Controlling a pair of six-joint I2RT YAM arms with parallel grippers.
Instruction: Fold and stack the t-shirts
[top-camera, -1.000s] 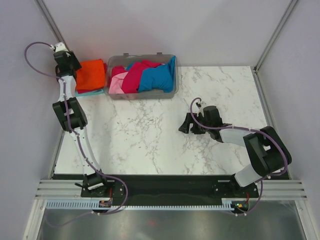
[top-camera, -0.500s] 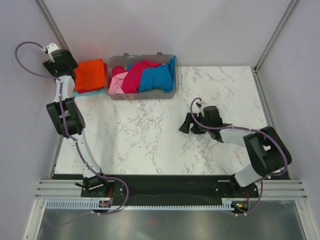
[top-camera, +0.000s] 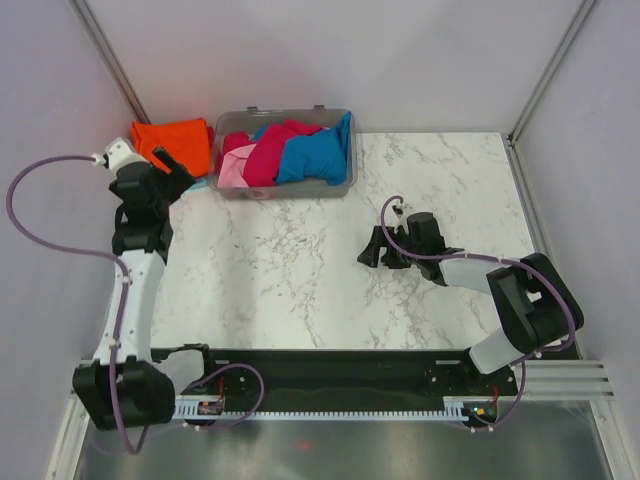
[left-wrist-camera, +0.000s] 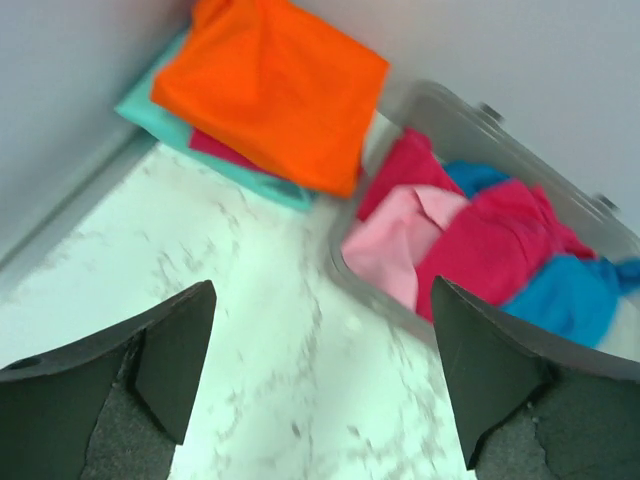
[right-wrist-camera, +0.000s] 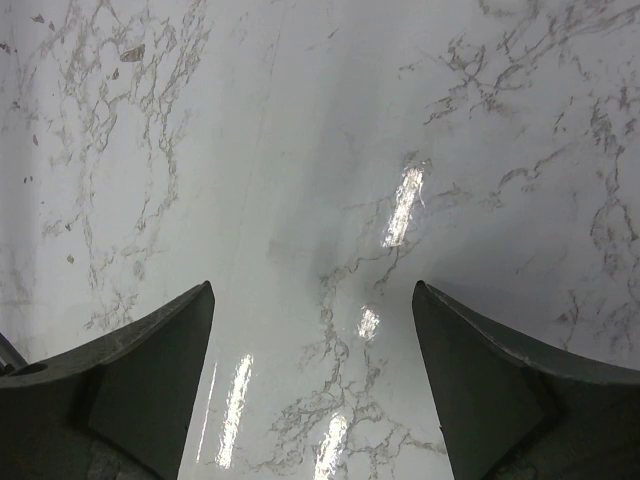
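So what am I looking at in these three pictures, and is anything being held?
Two robot arms bolted to a white marble table, each ending in a two-finger gripper. The wide picture looks down from above; the other two come from wrist cameras. The left gripper, open and empty, faces a folded bright orange t-shirt topping a small stack. Beside it, a clear grey plastic bin holds crumpled pink, crimson and blue shirts. The right gripper is open over bare table. Nothing is held.
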